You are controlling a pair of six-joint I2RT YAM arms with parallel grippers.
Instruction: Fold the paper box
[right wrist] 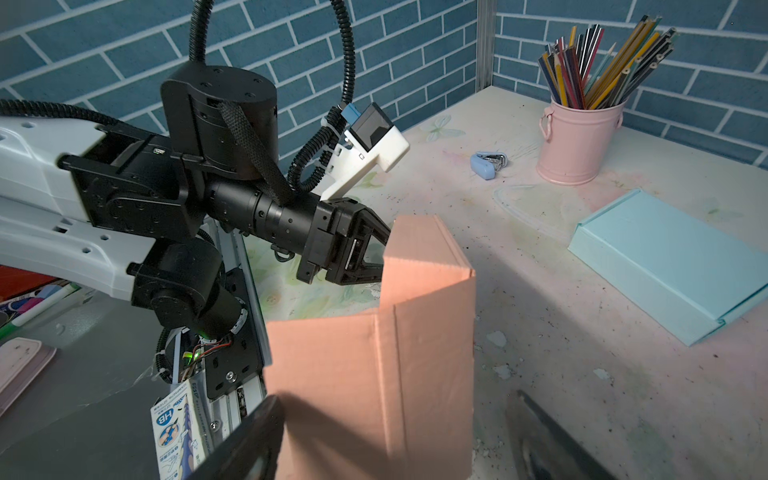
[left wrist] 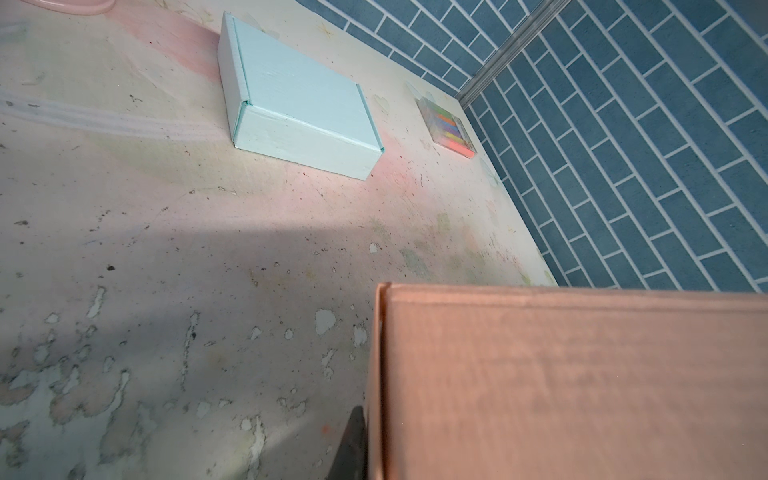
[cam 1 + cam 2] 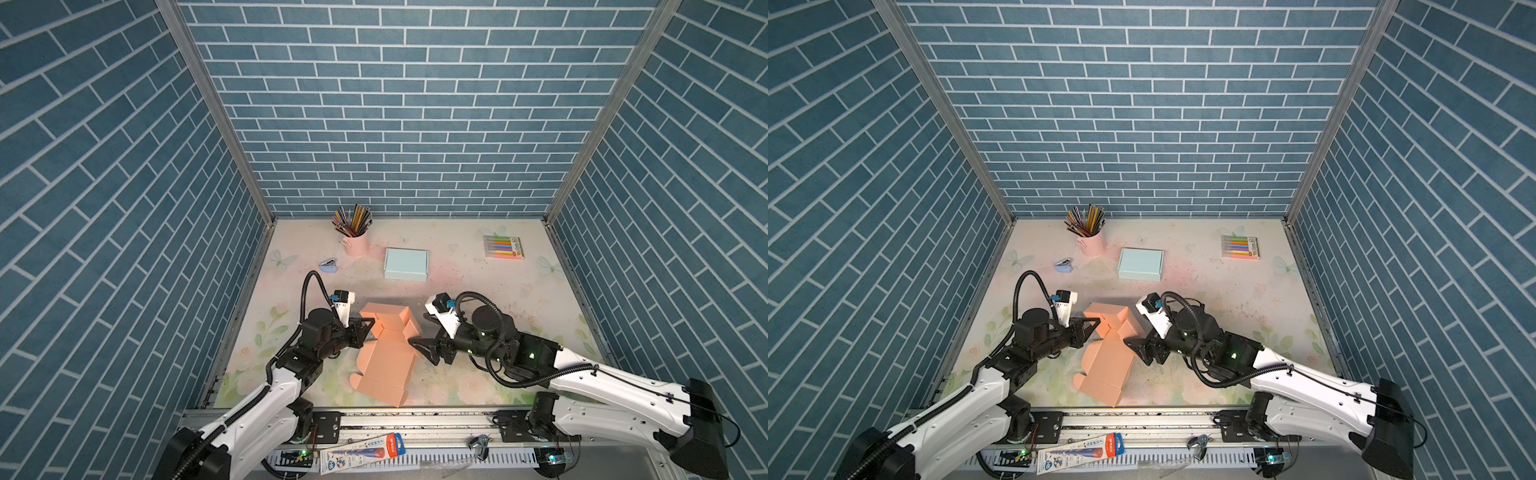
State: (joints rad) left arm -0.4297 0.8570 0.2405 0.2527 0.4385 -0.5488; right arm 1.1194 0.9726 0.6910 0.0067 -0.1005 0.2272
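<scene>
Paper box [image 3: 386,353], of salmon card, lies half-formed on the table [image 3: 478,299] between the two sets of fingers. Its flat lid panel stretches away from both toward the near table edge, and its raised walls stand directly between the fingertips.

The left gripper [image 3: 368,325] is clenched on the upright wall nearest it. In the left wrist view one dark finger [image 2: 352,436] lies against the card's outer face. The opposing finger is hidden behind the panel, so the pinch is probably near the wall's upper edge. The right gripper [image 3: 419,351] is released. Its fingers [image 1: 249,440] are spread wide with a standing panel of the box between them, gripping nothing.

The card looks light and thin, stiff across its faces and weak only at the scored creases. It should hinge readily there and buckle if squeezed mid-panel. Being so light, it will likely slide on the table under a one-sided push, so one side wants anchoring. The best hold seems to be a free flap edge close to a crease, pinched across the card's thickness.

Well beyond both sets of fingertips, toward the back wall, sit a finished blue box [image 3: 405,264], a pink pencil cup [image 3: 355,245], a stapler [image 3: 329,266] and a marker pack [image 3: 503,247].
</scene>
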